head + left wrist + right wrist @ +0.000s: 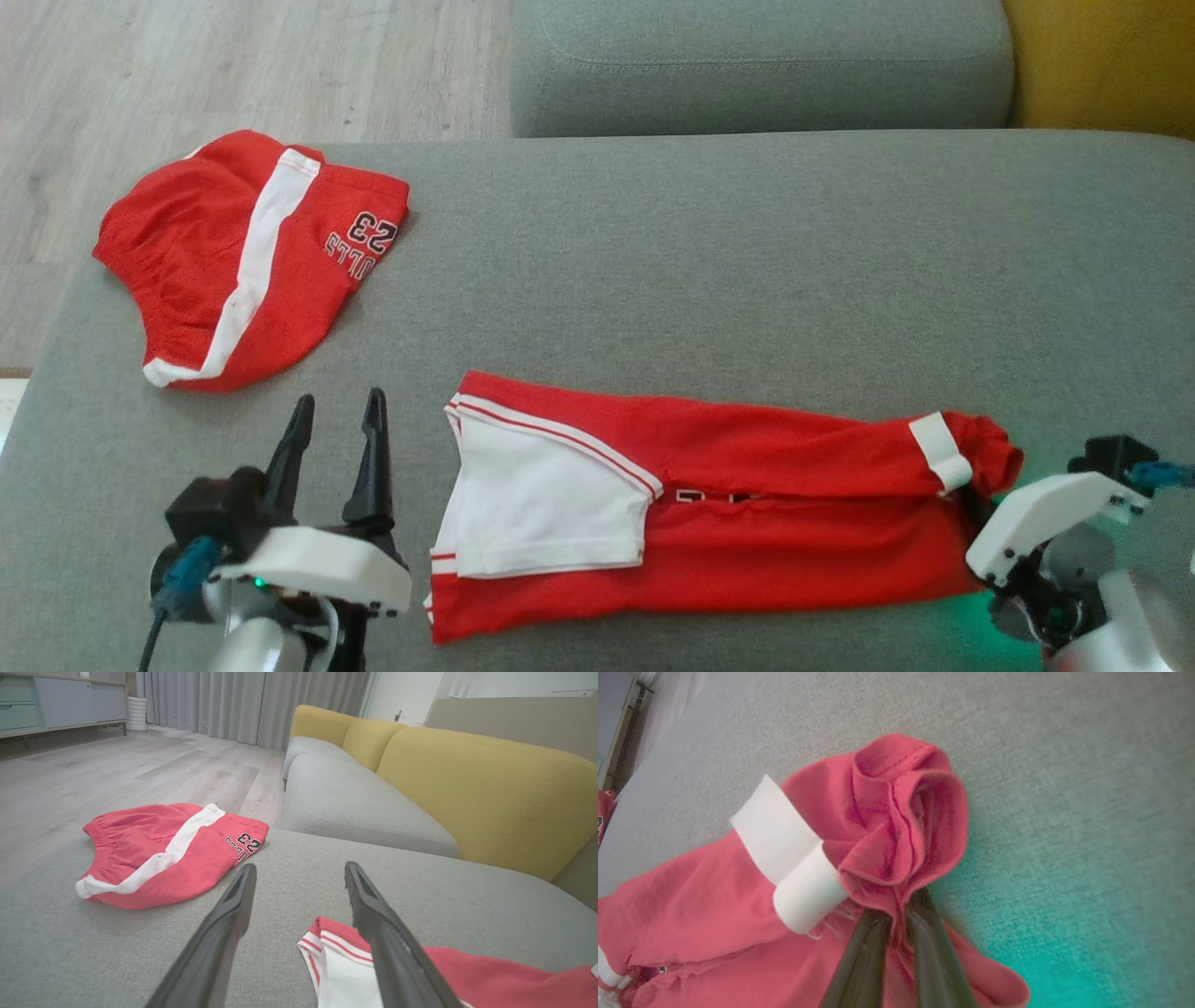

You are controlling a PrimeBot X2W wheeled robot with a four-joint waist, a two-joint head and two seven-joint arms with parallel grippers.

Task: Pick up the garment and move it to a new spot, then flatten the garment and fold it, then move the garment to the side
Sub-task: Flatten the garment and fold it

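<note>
My right pincer [899,907] is pinched tight on the bunched right end of the red jersey [747,523], which lies folded lengthwise across the near part of the grey cushion [747,261]. My left pincer [336,406] stands wide open and empty just beside its left end. I judge the folding partway done, with the move aside left. The red shorts [243,261] far left read "23" and "ULLS"; the jersey's print is hidden.
</note>
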